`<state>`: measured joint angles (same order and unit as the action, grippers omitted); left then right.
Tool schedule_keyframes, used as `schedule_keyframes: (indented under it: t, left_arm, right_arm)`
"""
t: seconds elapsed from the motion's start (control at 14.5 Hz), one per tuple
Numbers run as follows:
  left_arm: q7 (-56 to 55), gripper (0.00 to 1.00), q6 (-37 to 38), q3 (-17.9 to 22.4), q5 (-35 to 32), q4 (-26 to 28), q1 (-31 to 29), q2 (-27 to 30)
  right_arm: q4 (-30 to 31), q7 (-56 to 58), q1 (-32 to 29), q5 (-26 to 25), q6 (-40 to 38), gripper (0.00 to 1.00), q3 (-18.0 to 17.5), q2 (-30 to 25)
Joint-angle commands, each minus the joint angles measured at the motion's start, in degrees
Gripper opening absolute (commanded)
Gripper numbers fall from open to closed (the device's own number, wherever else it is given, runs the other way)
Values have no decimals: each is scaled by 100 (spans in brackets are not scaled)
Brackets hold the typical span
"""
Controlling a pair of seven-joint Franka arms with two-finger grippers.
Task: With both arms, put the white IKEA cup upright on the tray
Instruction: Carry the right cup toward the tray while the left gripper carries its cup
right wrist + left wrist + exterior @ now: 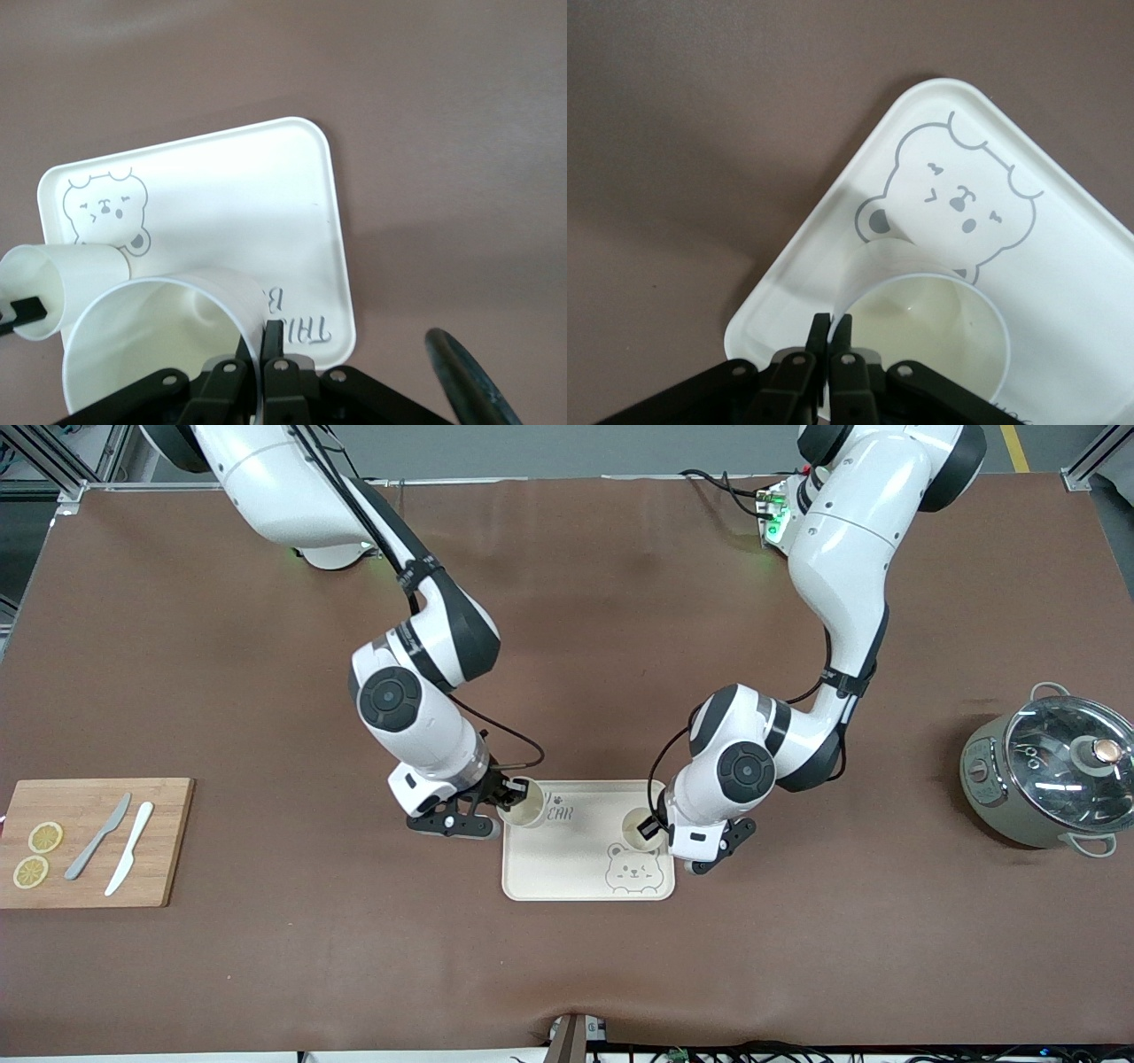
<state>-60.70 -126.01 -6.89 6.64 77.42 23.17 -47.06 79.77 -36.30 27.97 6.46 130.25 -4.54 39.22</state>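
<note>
The cream-white tray point(567, 859) with the bear drawing lies mid-table. One white cup stands upright on it; another is held in the air. My right gripper point(511, 791) is shut on the rim of the raised cup point(525, 803) near the tray corner toward the right arm's end, farther from the front camera; the right wrist view shows the fingers point(275, 336) pinching that cup's wall point(151, 345) over the tray point(239, 204). My left gripper point(654, 826) is shut on the rim of the other cup point(638, 828) beside the bear face; the left wrist view shows the pinch point(831, 332) on that cup point(930, 323) over the tray point(1072, 266).
A wooden cutting board point(168, 841) with two lemon slices point(44, 837), a grey knife point(97, 837) and a white knife point(130, 848) lies at the right arm's end. A grey pot with a glass lid point(1054, 771) stands at the left arm's end.
</note>
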Motion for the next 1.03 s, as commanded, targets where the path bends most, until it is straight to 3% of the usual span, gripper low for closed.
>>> schedule_keyframes:
  t: [0.0, 0.07, 0.14, 0.34, 0.76, 0.96]
  left_arm:
    - [58, 58, 7, 56, 109, -139, 73, -110]
    - [58, 85, 7, 65, 101, -139, 82, -110]
    - [49, 97, 7, 74, 101, -139, 108, -110]
    - [40, 100, 7, 91, 48, -139, 126, -66]
    - [49, 100, 68, 100, 13, -139, 65, 267]
    - [49, 100, 103, 92, -250, -122, 3, 486]
  right_arm:
    - [-269, -166, 138, -13, 201, 0, 94, 314]
    - [-278, -236, 191, -22, 289, 0, 120, 375]
    - [-286, -272, 226, -48, 325, 0, 138, 437]
    - [-287, -316, 393, -171, 509, 0, 261, 577]
    - [-260, -1001, 622, -935, 923, 0, 366, 876]
    - [-251, -1028, 622, -962, 941, 0, 384, 903]
